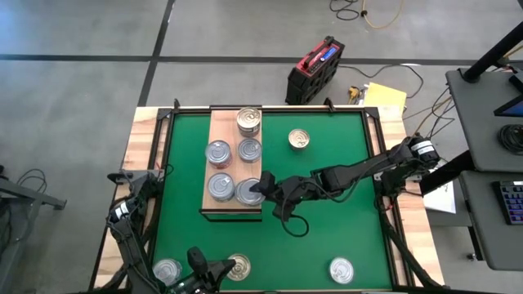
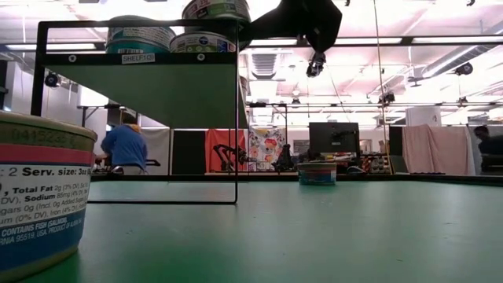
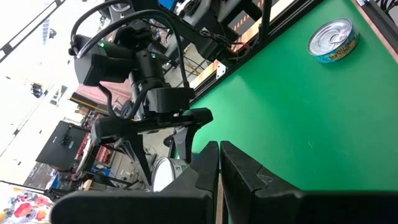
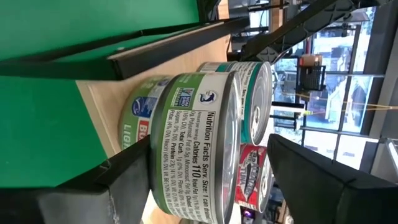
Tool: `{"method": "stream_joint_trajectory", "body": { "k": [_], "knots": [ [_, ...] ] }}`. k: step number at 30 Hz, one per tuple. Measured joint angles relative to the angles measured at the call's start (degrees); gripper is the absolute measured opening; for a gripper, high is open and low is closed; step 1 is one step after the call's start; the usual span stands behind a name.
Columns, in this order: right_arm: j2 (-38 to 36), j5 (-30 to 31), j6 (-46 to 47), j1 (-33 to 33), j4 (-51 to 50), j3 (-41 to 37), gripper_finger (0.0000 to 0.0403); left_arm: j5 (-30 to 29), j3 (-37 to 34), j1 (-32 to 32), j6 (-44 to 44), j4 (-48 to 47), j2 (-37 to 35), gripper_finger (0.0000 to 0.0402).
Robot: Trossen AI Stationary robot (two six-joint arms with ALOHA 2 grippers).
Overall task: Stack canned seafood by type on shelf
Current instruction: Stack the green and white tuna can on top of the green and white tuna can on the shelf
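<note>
1. Right gripper (image 1: 260, 189): your working end effector, reaching in from the right edge of the desk to the shelf's near right corner. Its fingers (image 4: 124, 171) are spread on either side of a green-labelled tin (image 4: 205, 146); whether they press it you cannot tell, so treat it as open around the tin.
2. Green-labelled tin: sits flat on another green-labelled tin, lid up, its short axis vertical. It lies directly between the fingers, so the coming move turns on either a squeeze or a straight pull-back toward the right edge.
3. Shelf: a light wooden board left of the desk's centre, running from the far edge toward the middle. It carries at least six tins in all, with a gold-lidded tin (image 1: 248, 119) at its far end.
4. Loose tins: one gold-lidded tin (image 1: 299, 140) on the green mat (image 1: 327, 204) just right of the shelf's far end; three more near the near edge, among them a silver tin (image 1: 341, 269) toward the near right corner.
5. Left gripper (image 3: 219, 163): parked at the near left corner, fingers nearly together, empty. The right arm is plainly nearer the shelf.
</note>
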Motion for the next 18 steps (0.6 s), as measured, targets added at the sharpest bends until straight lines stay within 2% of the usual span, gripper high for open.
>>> {"method": "stream_joint_trajectory", "body": {
  "k": [4, 18],
  "knots": [
    [0.0, 0.1, -3.1, 0.0, 0.3, 0.0, 0.0304, 0.0, 0.0, 0.0, 0.0, 0.0, 0.0, 0.0],
    [-0.1, 0.1, -5.5, 0.0, 3.5, 0.0, 0.0316, 0.0, 0.0, 0.0, 0.0, 0.0, 0.0, 0.0]
  ]
}}
